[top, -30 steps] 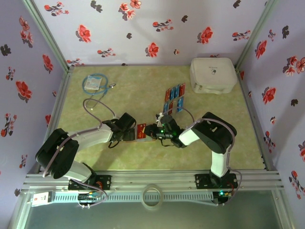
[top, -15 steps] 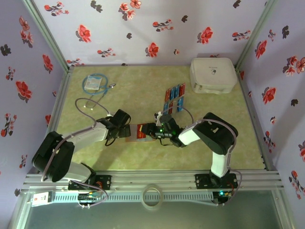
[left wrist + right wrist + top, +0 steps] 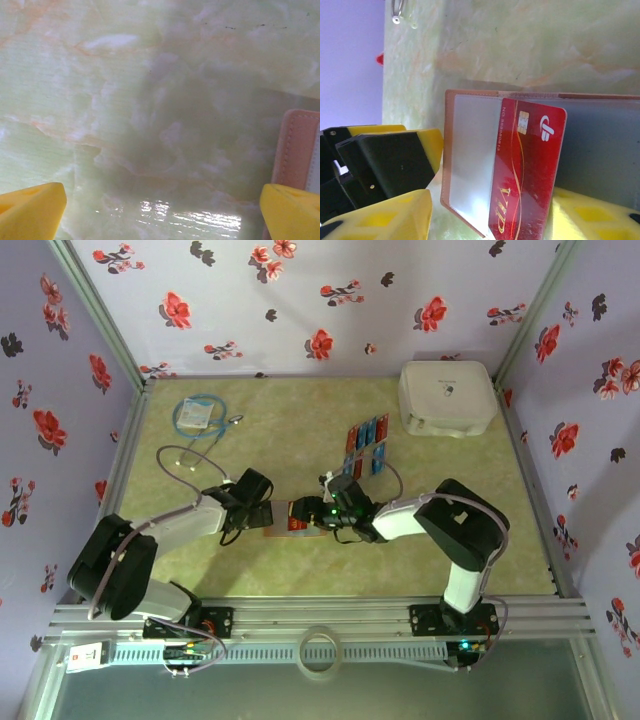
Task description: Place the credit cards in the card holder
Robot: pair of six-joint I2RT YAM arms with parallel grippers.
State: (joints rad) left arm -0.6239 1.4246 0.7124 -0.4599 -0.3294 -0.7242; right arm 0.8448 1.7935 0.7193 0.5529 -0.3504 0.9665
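Now the right gripper (image 3: 487,222) has its jaws partway apart, and they pinch nothing. Between its two yellow fingers (image 3: 590,215) lies the red card (image 3: 527,165). It rests on the open holder (image 3: 470,150), close to the fold, and looks a bit tilted. I cannot tell if it is tucked under the clear pocket or just lying on top.

Just beside the holder's other edge is the left gripper (image 3: 160,212). Its jaws are wide and hold nothing. They hang over the bare table (image 3: 150,100), and one finger is right next to the holder's rim.

So the holder lies flat near the middle of the table, between the two grippers. The other cards (image 3: 365,448), red and blue, sit in rows farther back, well apart from the holder and near the white box (image 3: 447,398).

What could go wrong? I think the red card could slip off if it is not really in the pocket. A finger could catch its raised edge as the right gripper backs away and drag it out. Nothing pins the holder down, so a bump could push it along the smooth table or flip it shut.
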